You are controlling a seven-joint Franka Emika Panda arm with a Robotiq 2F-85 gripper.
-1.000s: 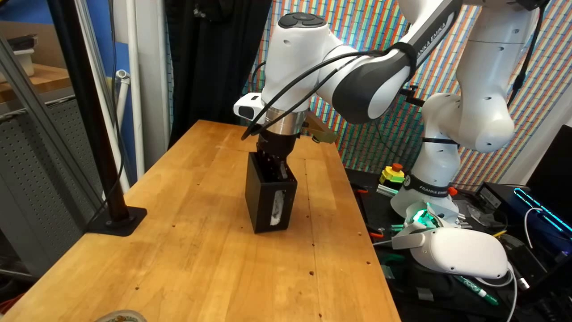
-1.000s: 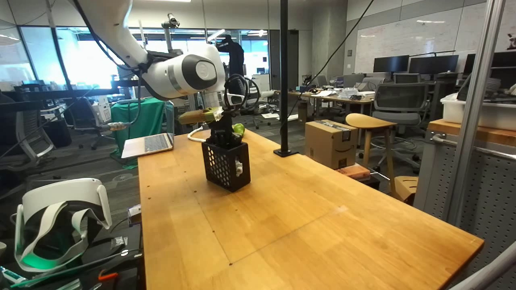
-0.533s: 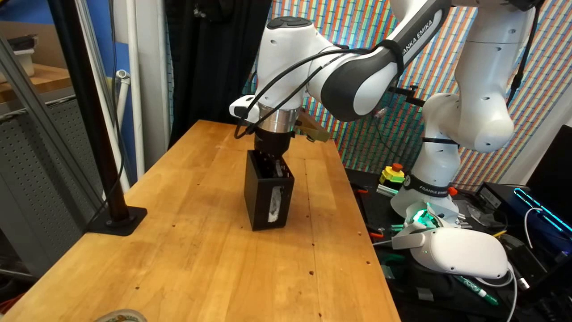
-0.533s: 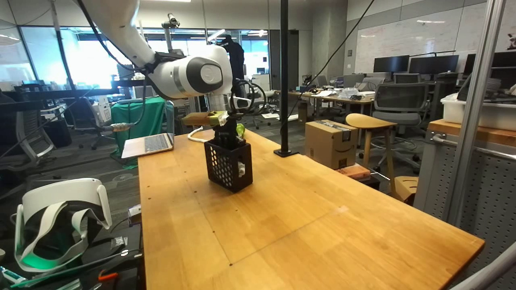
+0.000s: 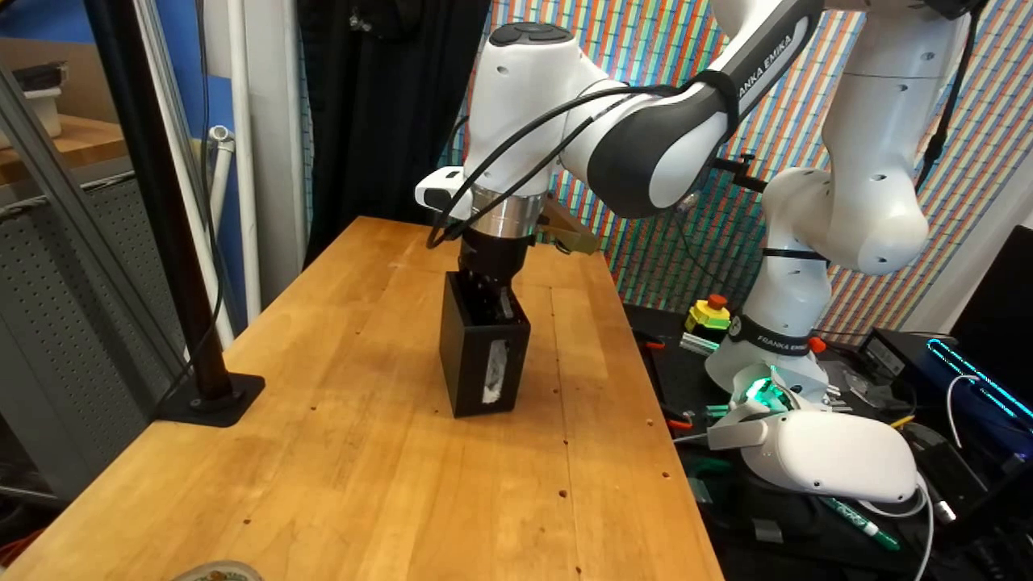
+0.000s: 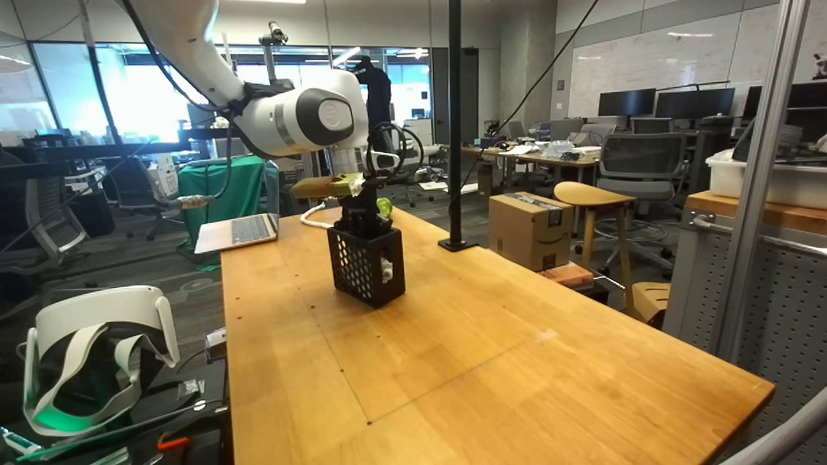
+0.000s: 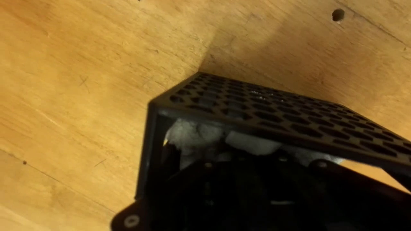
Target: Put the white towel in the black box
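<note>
Hand [image 5: 489, 292] hangs into box [image 5: 474, 369]; arm [image 5: 646, 157] reads "EMIKA".

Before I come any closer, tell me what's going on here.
A robot arm has its gripper down in the black box on the wooden table. The white towel is already inside, showing in all three views. The box hides the gripper's fingertips, so I can't tell whether the towel is held or released.

I see the black box [image 5: 470, 367] standing upright, open-topped, the white towel [image 7: 194, 133] bunched inside it and showing through at the near end.
</note>
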